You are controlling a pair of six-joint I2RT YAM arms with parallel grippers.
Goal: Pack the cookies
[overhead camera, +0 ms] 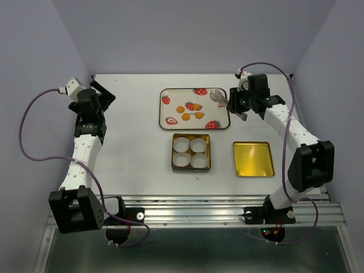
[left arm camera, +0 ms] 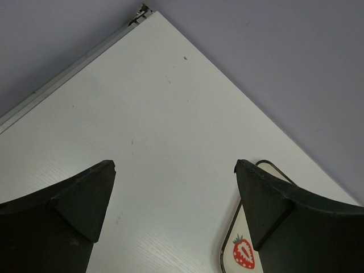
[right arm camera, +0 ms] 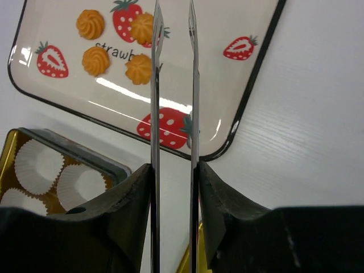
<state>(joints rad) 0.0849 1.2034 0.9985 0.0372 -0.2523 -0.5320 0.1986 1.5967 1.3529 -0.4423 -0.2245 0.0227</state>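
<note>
Several small round orange cookies (overhead camera: 185, 116) lie in the middle of a strawberry-printed tray (overhead camera: 161, 114) at the back centre; they also show in the right wrist view (right arm camera: 95, 60). My right gripper (overhead camera: 239, 108) (right arm camera: 173, 168) is shut on metal tongs (right arm camera: 154, 85), held over the tray's right corner (right arm camera: 227, 85), with the tongs' arms apart and nothing between them. A square gold tin (overhead camera: 173, 153) with several white paper cups (right arm camera: 37, 161) sits in front of the tray. My left gripper (overhead camera: 105, 96) (left arm camera: 175, 165) is open and empty at the far left.
A gold tin lid (overhead camera: 253, 158) lies upside down to the right of the tin. The tray's left corner (left arm camera: 222, 250) shows beside my left gripper's right finger. The table's back edge meets grey walls.
</note>
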